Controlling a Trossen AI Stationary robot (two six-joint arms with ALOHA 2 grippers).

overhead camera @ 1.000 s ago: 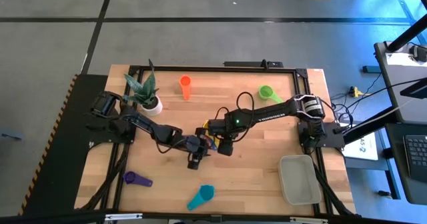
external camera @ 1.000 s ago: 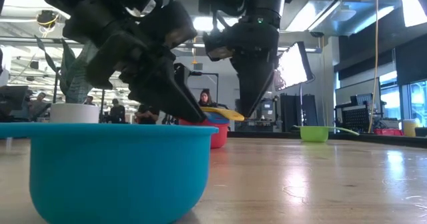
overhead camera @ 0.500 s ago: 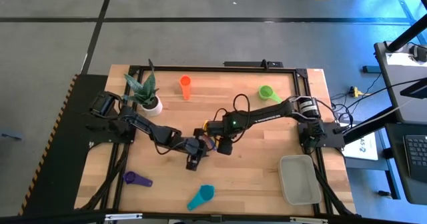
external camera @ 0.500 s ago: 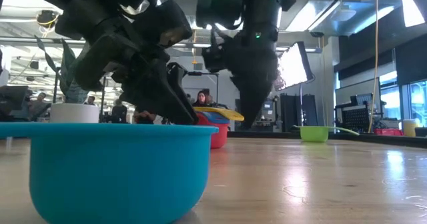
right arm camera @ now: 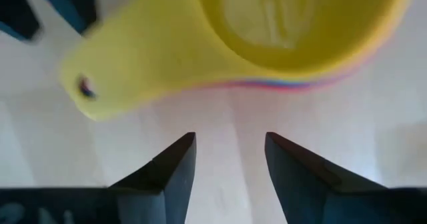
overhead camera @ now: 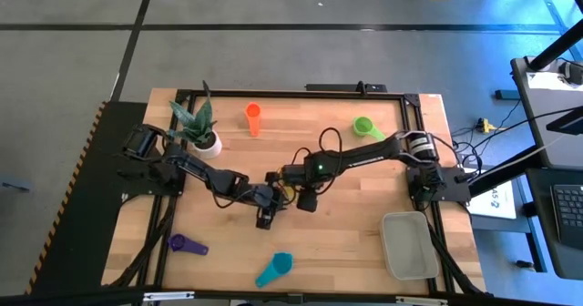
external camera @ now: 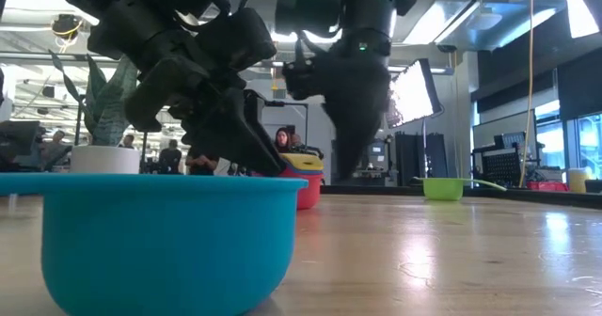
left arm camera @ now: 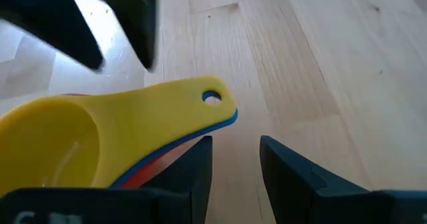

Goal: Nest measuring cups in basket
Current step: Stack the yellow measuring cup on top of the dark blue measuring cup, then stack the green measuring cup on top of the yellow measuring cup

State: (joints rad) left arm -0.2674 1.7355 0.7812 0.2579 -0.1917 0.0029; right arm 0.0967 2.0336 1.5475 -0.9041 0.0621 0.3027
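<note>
A stack of cups, yellow nested in blue in red, stands at the table's middle and also shows in the low view. My left gripper is open and low by the stacked handles' free end, one finger close under it. My right gripper is open just above the yellow cup. Orange and green cups lie far; purple and teal cups lie near. The basket stands near right. My left gripper: one finger stands right under the stacked handles' blue and red edge; I cannot tell whether it touches. The other finger is clear of them. My right gripper touches nothing.
A white plant pot with a green plant stands far left. The teal cup fills the low view's near left. The two arms meet closely over the stack. Bare wood lies between the stack and the basket.
The yellow cup, which lay high and tipped on the blue one, now sits lower in the stack. My right gripper has turned about its wrist above the stack.
</note>
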